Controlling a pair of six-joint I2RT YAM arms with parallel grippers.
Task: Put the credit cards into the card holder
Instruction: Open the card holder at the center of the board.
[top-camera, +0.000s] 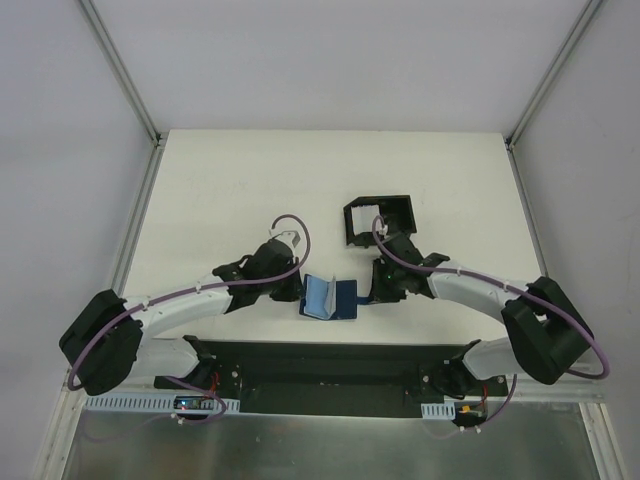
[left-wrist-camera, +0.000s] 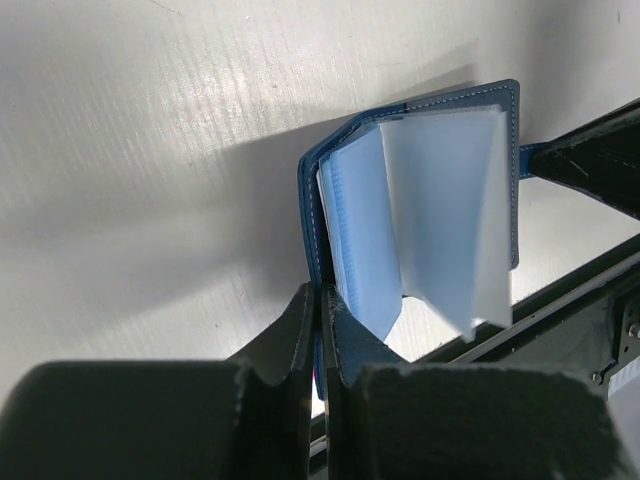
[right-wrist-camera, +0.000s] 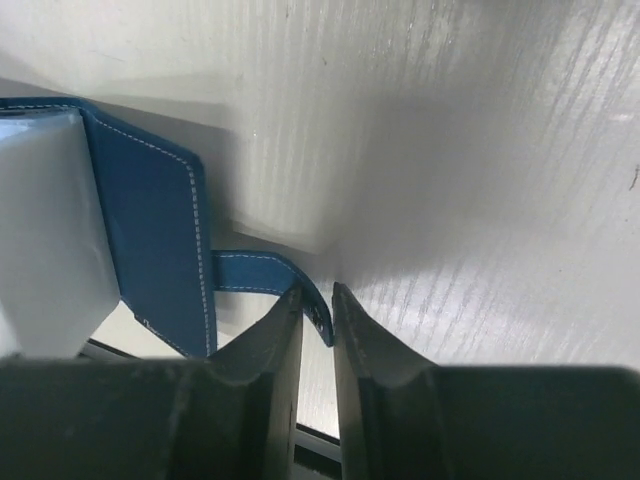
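Pinching one cover edge of the card holder (left-wrist-camera: 420, 210), the left gripper (left-wrist-camera: 320, 297) is clenched shut. The right gripper (right-wrist-camera: 317, 297) stands narrowly parted around the strap (right-wrist-camera: 250, 272) — grasping or not, I cannot tell. The holder stands open between the arms — next move, I judge, is bringing the right gripper to its pages and right cover

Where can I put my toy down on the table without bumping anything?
Lots of bare table at the far left, between the left edge and the black box. Also a strip behind the box, and some to its right. It's crowded in the near middle, where the left arm and right arm meet at the open blue wallet.
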